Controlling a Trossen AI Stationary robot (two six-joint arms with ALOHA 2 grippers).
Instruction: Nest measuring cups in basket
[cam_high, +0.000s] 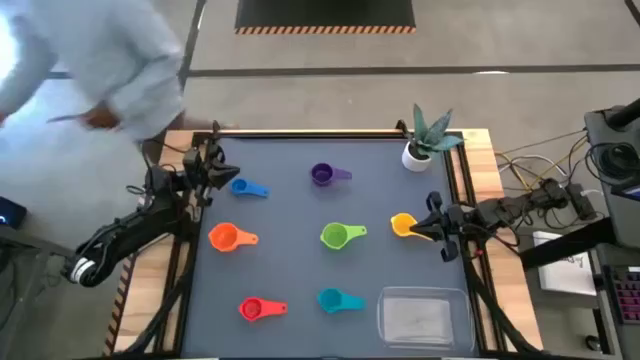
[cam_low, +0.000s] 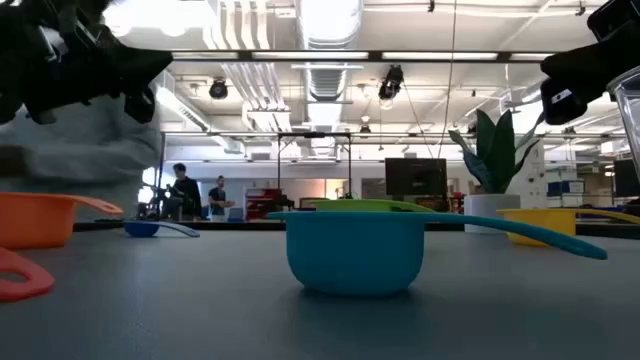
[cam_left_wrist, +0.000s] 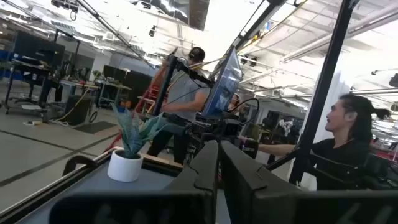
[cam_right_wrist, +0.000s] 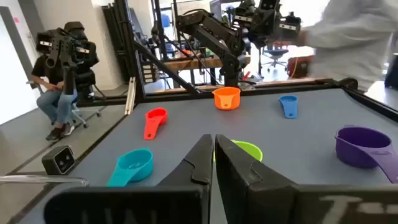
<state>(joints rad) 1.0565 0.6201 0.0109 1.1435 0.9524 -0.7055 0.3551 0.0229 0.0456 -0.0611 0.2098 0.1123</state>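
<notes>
Nothing has yet been nested: the basket (cam_high: 421, 318) lies empty near the front right corner of the counter (cam_high: 290, 210), and the measuring cups are scattered singly across the grey surface. Seven are named in the task, and all seven can be counted in the high view — the blue cup (cam_high: 247, 187) at the back left, the purple cup (cam_high: 326, 175) at the back centre, the orange cup (cam_high: 227, 237) on the left, the green cup (cam_high: 338, 235) in the middle, the red cup (cam_high: 257, 309) and the teal cup (cam_high: 335, 299) along the front, and the yellow cup on the right. The yellow cup (cam_high: 403, 224) is seen well below the right pincer (cam_high: 437, 229); it is not touched. Both pincers are closed with fingers together and nothing is held; the left pincer (cam_high: 212, 170) is parked at the back left edge, near the blue cup.

The step in hand is judged to be a first pick. It would be done well if the right pincer were opened first, then brought down over a cup's rim rather than its flat handle, so the bowl is kept level. The largest cup should be placed in the basket first — smaller ones can then be dropped inside it. The plant pot (cam_high: 417, 155) at the back right should be avoided.
</notes>
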